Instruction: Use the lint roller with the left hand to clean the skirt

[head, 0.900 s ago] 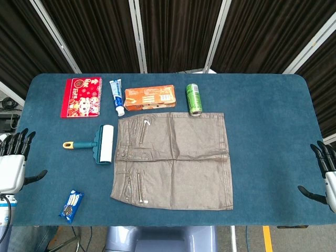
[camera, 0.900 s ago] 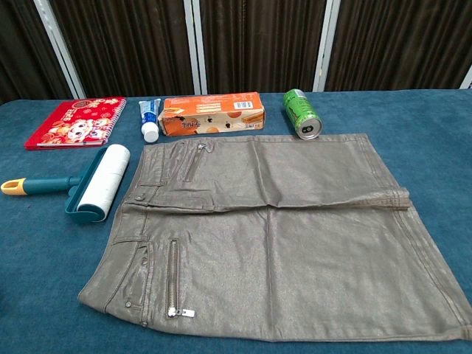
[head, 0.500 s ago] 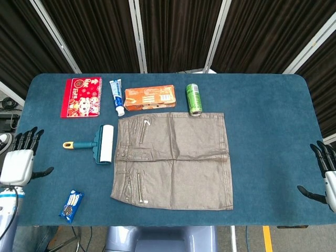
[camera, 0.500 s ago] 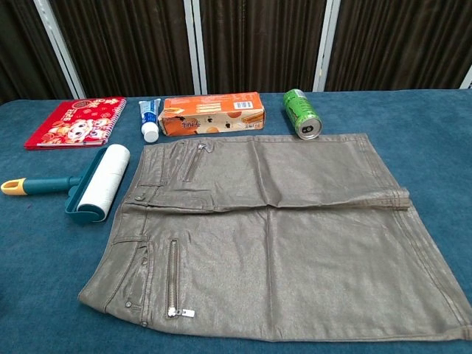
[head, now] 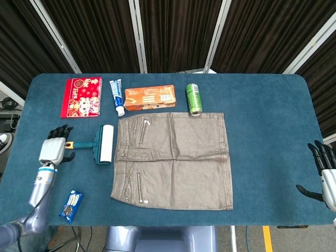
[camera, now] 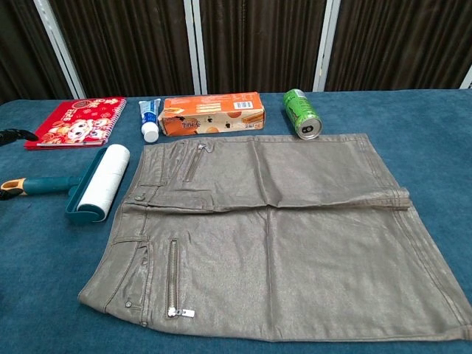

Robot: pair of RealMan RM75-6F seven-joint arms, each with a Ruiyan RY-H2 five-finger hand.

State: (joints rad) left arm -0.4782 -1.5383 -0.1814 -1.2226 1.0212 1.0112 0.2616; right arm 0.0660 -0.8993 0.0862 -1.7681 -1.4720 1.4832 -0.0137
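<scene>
The grey-brown skirt [head: 173, 160] [camera: 280, 236] lies flat in the middle of the blue table, waistband to the left. Just left of the waistband lies the lint roller [head: 102, 143] [camera: 96, 184], with a white roll and a teal handle pointing left. In the head view my left hand [head: 54, 148] is at the end of that handle, fingers spread, and the yellow tip shows between thumb and fingers. In the chest view two dark fingertips show at the left edge. I cannot tell whether the hand touches the handle. My right hand [head: 324, 178] stays open at the table's right edge.
Along the far side sit a red notebook [head: 81, 96], a toothpaste tube [head: 116, 97], an orange box [head: 149, 97] and a green can [head: 193, 98] lying just above the skirt. A blue snack packet [head: 71, 203] lies near the front left edge.
My left hand has moved from the table's left edge rightward and forward to the roller's handle end, now with its yellow tip between thumb and fingers. The roller, the skirt and my right hand have stayed in place.
</scene>
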